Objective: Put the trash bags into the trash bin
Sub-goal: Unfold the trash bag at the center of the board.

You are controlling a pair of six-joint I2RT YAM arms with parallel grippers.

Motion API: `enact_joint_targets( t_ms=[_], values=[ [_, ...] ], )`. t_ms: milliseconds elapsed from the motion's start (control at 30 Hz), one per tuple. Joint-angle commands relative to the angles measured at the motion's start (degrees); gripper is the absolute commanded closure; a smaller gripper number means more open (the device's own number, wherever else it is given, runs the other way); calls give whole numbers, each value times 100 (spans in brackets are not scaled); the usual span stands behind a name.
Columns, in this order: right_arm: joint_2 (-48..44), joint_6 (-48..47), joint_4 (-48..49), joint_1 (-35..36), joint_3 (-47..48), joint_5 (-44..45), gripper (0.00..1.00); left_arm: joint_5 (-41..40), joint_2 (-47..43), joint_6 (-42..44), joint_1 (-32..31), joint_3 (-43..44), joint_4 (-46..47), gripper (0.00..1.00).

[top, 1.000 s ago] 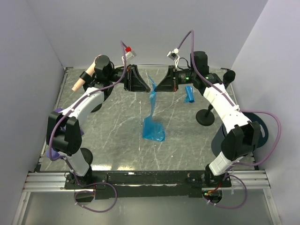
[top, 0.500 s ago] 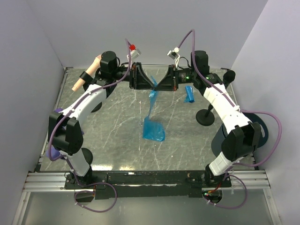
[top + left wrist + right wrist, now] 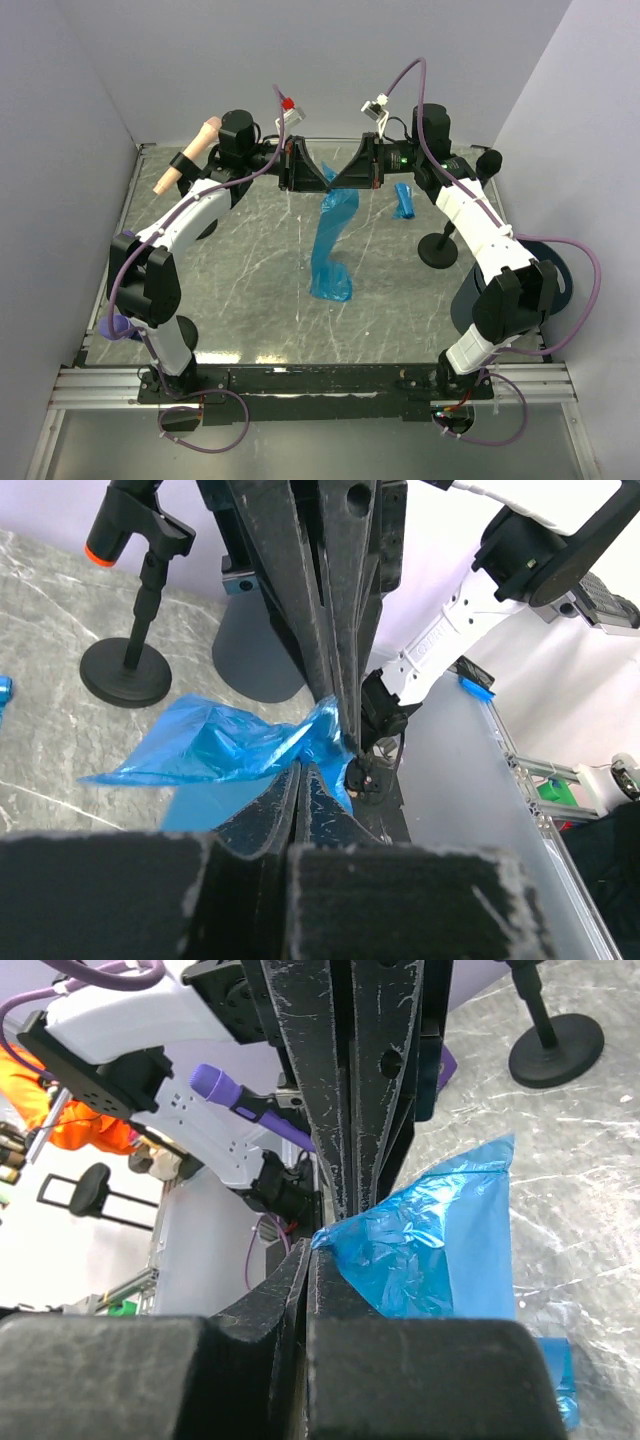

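Left claw [image 3: 327,183] onto bag [image 3: 330,240]; roll [image 3: 403,200] clearest overhead

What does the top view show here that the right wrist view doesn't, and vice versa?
Only top: the bin, the blue roll, and the bag hanging full length down to the table. Only right wrist: close up, the bag's top edge pinched where the shut tips meet. Both: left gripper and right gripper tip to tip, shut on the bag.
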Motion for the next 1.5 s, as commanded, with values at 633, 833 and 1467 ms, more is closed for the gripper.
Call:
enact_joint_targets(
  t_ms=[633,833,1467],
  values=[
    [-539,-2268,-2134,-779,-77,1612,100,270,-180,286,663,402,-339,99],
    [-610,-2884,-2477,-779,134,2729,100,428,-216,-118,707,314,109,99],
    [-1066,-2498,-2232,-726,-94,2107,100,-3966,56,2333,-822,857,-1691,26]
  ],
)
